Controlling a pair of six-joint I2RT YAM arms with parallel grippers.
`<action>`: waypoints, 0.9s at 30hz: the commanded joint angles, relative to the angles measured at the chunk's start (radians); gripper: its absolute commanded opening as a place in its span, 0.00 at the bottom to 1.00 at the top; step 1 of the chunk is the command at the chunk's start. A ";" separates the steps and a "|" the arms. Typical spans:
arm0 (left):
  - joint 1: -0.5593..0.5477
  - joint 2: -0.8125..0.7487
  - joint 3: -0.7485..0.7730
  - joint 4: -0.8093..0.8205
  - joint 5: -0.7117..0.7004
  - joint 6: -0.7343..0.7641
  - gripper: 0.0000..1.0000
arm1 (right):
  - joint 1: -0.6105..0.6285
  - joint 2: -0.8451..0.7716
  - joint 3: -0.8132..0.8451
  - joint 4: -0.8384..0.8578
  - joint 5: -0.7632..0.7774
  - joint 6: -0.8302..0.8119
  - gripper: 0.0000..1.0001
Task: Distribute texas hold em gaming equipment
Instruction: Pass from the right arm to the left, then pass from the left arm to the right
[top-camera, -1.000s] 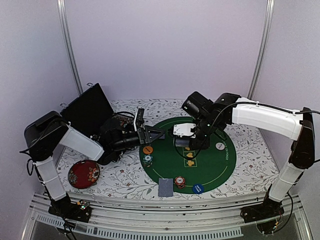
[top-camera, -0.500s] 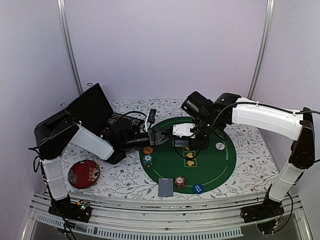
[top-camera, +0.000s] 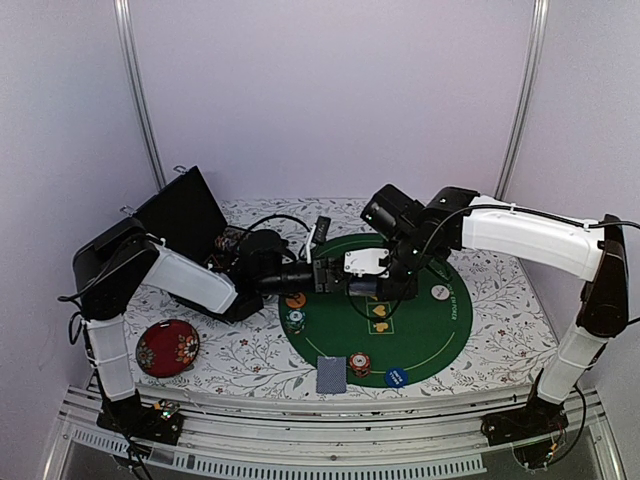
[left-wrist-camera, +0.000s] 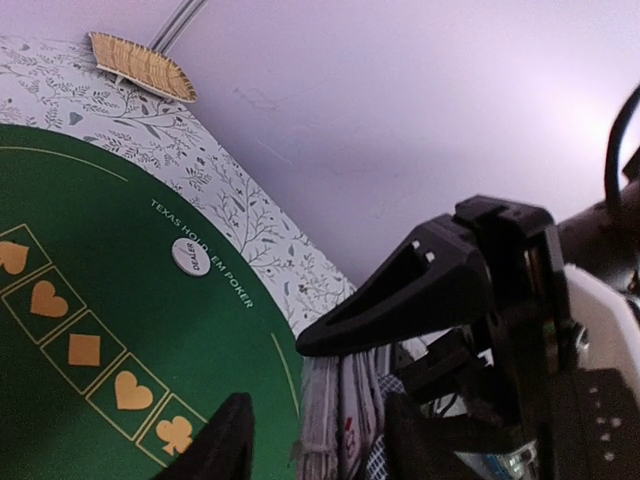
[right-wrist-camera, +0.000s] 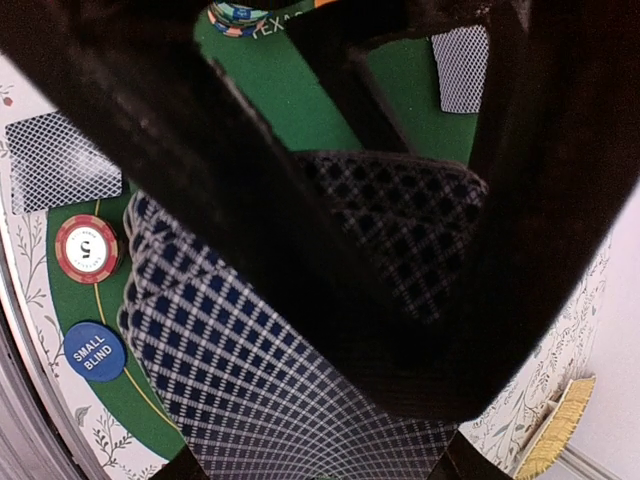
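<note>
**Friend:** What is the biggest thing here?

**Me:** The round green felt mat (top-camera: 430, 335). My left gripper (top-camera: 325, 272) and my right gripper (top-camera: 366, 283) are close together over its far left part.

**Friend:** What are your jaws doing?

**Me:** My right jaws are clamped on a pack of playing cards with grey-blue patterned backs (right-wrist-camera: 250, 380). My left jaws are apart, with the pack just in front of them.

**Friend:** Do your cameras see the same?

**Me:** No. My left wrist camera sees the pack only as thin edges, running up and down. My right wrist camera sees the backs, fanned out. It also shows a striped red chip stack (right-wrist-camera: 87, 248) and a small blue round disc (right-wrist-camera: 95, 350) on the mat.
</note>
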 joint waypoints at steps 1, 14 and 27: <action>-0.034 -0.014 0.021 -0.066 0.021 0.095 0.34 | 0.007 0.019 0.025 0.025 0.013 0.006 0.51; 0.004 -0.156 -0.044 -0.060 0.011 0.124 0.00 | 0.004 -0.129 -0.091 0.215 0.070 0.084 1.00; 0.049 -0.532 -0.101 -0.263 -0.175 0.330 0.00 | -0.244 -0.600 -0.437 0.926 -0.570 0.590 0.99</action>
